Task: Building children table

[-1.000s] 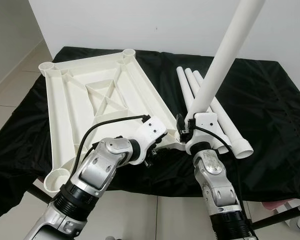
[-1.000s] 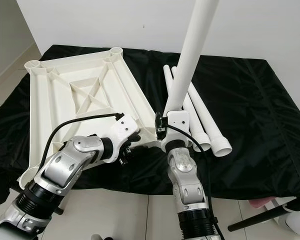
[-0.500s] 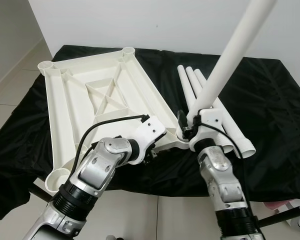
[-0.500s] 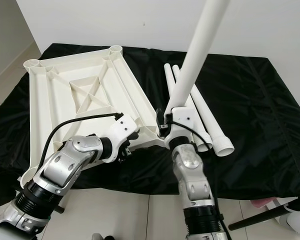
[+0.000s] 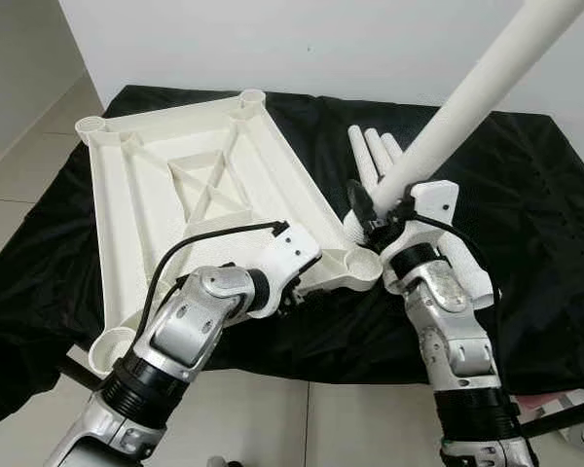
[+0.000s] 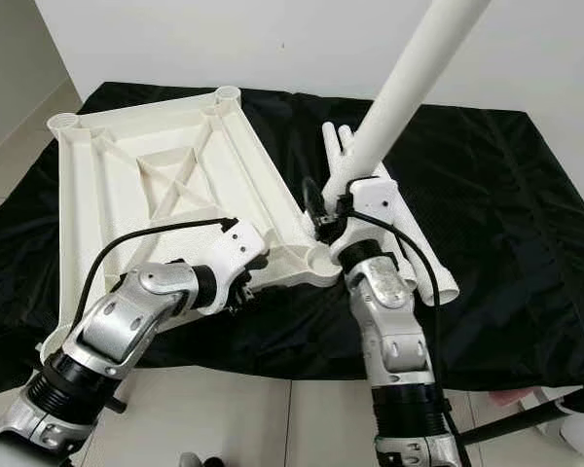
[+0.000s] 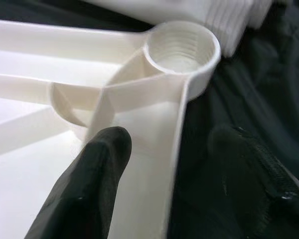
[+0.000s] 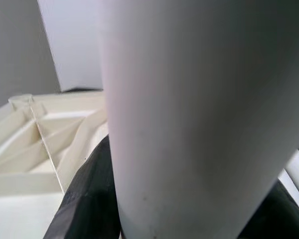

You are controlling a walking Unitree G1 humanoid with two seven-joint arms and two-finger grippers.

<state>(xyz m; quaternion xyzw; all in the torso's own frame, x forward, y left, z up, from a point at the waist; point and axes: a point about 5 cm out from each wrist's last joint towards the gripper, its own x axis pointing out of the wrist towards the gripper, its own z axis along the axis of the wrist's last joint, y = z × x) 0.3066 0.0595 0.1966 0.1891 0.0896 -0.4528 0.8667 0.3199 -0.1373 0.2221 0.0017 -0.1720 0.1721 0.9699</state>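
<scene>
Tabletop [image 5: 180, 190], big & white, lies upside down on a black cloth [image 5: 526, 214], w/ ribs making an X in its middle & a round socket at each corner. Near corner socket [image 5: 362, 263] is open; in the left wrist view it has screw rings inside [image 7: 182, 45]. Left gripper [image 7: 174, 199] is at the tabletop's near edge, just beside that socket: one black finger [image 7: 89, 184] rests inside the rim, the other is outside over the cloth, so the rim wall sits between them, fingers wide open around it. Right gripper [image 5: 375, 209] holds a long white leg [image 5: 477, 97], fingers closed on its low end. Leg is tilted, top end leaning up & to the robot's right, low end just above & behind the open socket, not in it. More white legs [image 6: 409, 248] lie side by side on the cloth behind the right arm. White wall [image 5: 321, 39] at the back, pale floor tiles [image 5: 29, 156] to the left.
</scene>
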